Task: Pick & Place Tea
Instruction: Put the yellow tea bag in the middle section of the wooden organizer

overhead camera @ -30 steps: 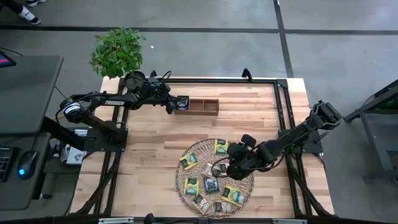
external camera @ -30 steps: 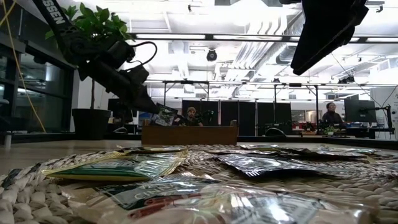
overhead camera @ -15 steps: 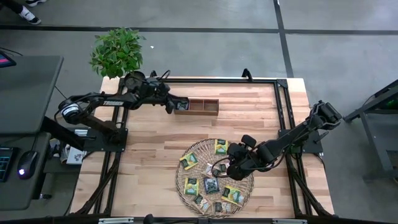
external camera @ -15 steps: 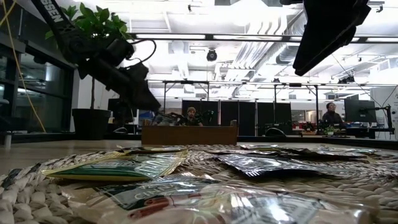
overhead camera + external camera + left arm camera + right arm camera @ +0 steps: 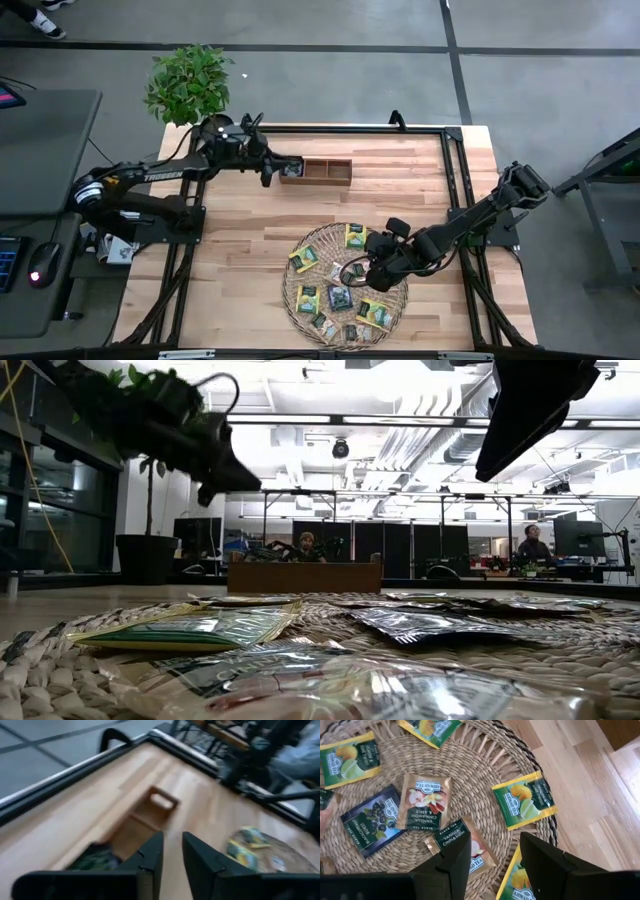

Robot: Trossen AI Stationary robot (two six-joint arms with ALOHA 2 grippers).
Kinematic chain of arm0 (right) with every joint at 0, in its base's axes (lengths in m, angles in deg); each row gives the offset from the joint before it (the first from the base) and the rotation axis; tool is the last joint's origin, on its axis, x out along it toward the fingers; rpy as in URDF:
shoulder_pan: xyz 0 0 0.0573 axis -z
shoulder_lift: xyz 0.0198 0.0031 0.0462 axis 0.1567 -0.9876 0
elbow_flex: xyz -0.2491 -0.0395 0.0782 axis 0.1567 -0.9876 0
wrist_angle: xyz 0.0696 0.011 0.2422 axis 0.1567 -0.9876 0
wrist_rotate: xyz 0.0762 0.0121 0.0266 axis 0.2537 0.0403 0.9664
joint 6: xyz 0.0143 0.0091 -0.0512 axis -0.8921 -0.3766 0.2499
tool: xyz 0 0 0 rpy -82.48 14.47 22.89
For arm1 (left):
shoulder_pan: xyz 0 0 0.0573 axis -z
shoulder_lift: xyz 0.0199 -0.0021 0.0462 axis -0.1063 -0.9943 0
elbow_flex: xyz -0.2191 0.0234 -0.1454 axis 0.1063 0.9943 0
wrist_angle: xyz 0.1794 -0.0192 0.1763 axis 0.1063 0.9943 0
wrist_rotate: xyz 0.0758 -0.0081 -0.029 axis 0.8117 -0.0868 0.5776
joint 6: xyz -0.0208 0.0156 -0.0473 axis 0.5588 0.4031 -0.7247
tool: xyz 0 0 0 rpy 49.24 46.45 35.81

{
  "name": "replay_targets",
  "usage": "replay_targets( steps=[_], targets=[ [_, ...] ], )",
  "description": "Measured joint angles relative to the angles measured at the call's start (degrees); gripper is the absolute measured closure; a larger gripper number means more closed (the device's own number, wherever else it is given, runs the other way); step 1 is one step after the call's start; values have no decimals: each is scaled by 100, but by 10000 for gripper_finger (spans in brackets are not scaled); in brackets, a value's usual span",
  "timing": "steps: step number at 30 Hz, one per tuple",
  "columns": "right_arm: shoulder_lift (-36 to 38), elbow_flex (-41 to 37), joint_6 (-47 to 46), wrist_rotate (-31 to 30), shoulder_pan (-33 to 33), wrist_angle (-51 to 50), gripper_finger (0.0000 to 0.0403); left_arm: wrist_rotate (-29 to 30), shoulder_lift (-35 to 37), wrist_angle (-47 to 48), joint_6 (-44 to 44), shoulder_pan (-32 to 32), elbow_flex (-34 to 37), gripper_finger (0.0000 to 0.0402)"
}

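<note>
— Hovering where, the left gripper point(image 5: 272, 170)?
— Just beside the left end of the wooden box point(image 5: 318, 170), fingers point(image 5: 148, 857) parted and empty; a tea bag point(image 5: 93, 857) lies in the box's nearest compartment.
— And the right gripper point(image 5: 372, 262)?
— Over the woven tray point(image 5: 297, 292), fingers point(image 5: 543, 858) spread, holding nothing, with the tea bags point(image 5: 423, 802) scattered on the tray.

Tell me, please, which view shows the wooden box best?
The high view: the box lies whole at the table's far edge, its compartments visible, the left gripper at its left end. The low view shows only its side wall; the left wrist view blurs it; the right wrist view shows just a corner of it.
</note>
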Motion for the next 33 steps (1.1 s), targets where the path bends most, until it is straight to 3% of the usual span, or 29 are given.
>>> replay_targets(
  steps=[7, 14, 25, 33],
  targets=[
    [0, 0, 197, -26, -2, 323, 238, 323, 106, 40, -192, 1172, 0, 398],
    [0, -56, 160, -5, -2, 493, 238, 1253, 106, 70, -682, 2448, 0, 400],
    [2, -944, 56, 1020, -7, 1856, 238, 2829, 106, 271, -1499, 4020, 0, 401],
    [2, -1093, 669, 1071, 69, 2373, 238, 3829, -6, 720, -2388, 5127, 0, 401]
  ],
)
